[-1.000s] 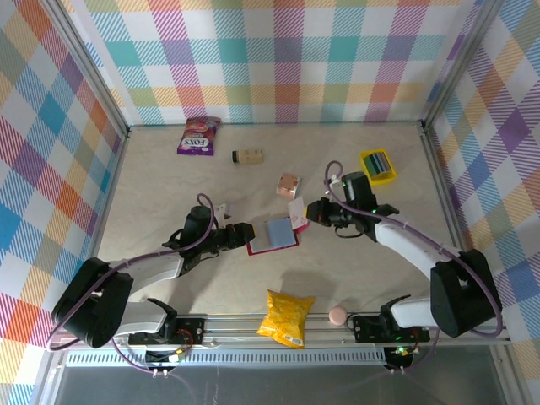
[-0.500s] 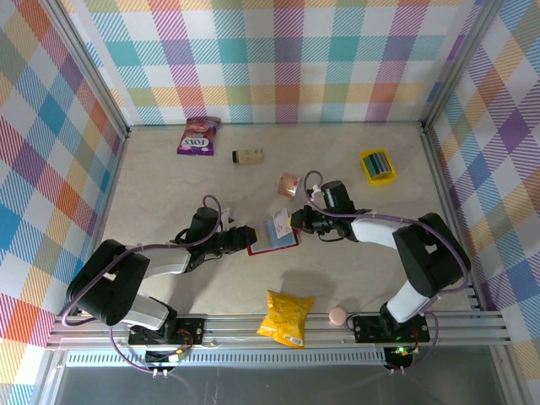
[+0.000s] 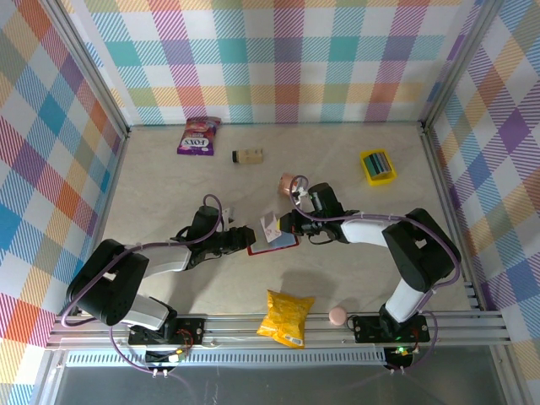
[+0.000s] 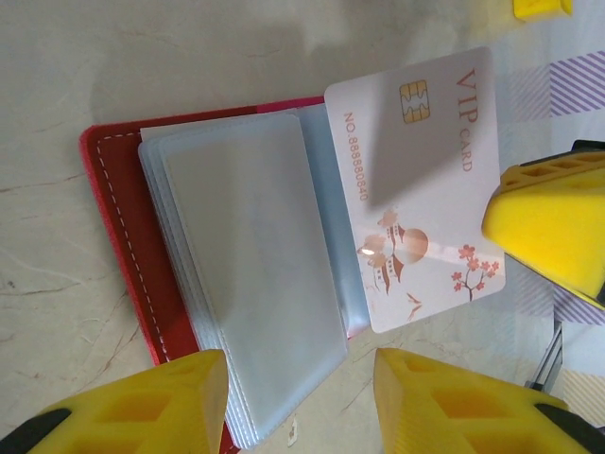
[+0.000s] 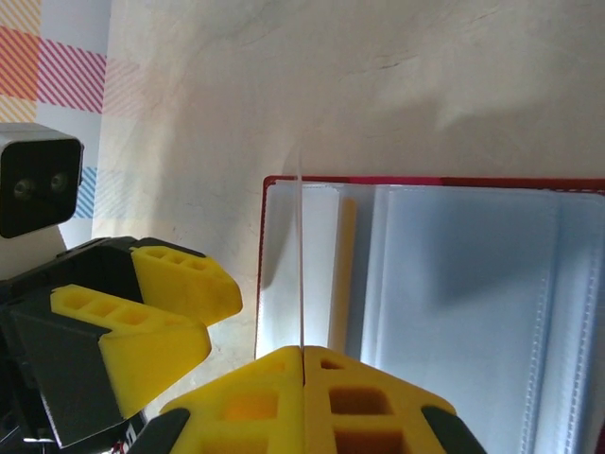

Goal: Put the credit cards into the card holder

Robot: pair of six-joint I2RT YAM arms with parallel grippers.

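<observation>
**A VIP card held over the open red holder**

The card holder [image 4: 113,218] lies open and flat on the pale, marble-veined surface [image 3: 169,186], about midway between the two arms. Its cover is red, leather-like, with a line of white stitching near the edge. Inside sits a stack of clear, slightly frosted plastic sleeves with rounded corners.

The right jaws are closed on the VIP card [image 4: 416,180], with the ribbed yellow plastic fingers [image 5: 246,397] pressed flat together on it. The card is thin, glossy and white, with a gold chip, pink blossom artwork, the words "VIP CARD", and a number starting "NO. 8888". In the right wrist view it shows edge-on as a thin pale line over the sleeves near the holder's left side. In the left wrist view one long edge overlaps the sleeves. Whether it has entered a pocket I cannot tell.

The left jaws stand partly apart at the holder's end. One yellow finger [image 4: 132,402] sits over the red cover's edge, and the sleeve stack lies in the gap.

Well off to the right, more cards [image 3: 380,165] stand in a small yellow tray [image 3: 366,160]. A purple packet [image 3: 198,135] marked "FOX'S" lies near the back wall. A crinkled yellow snack bag [image 3: 287,318] lies at the near edge.
</observation>
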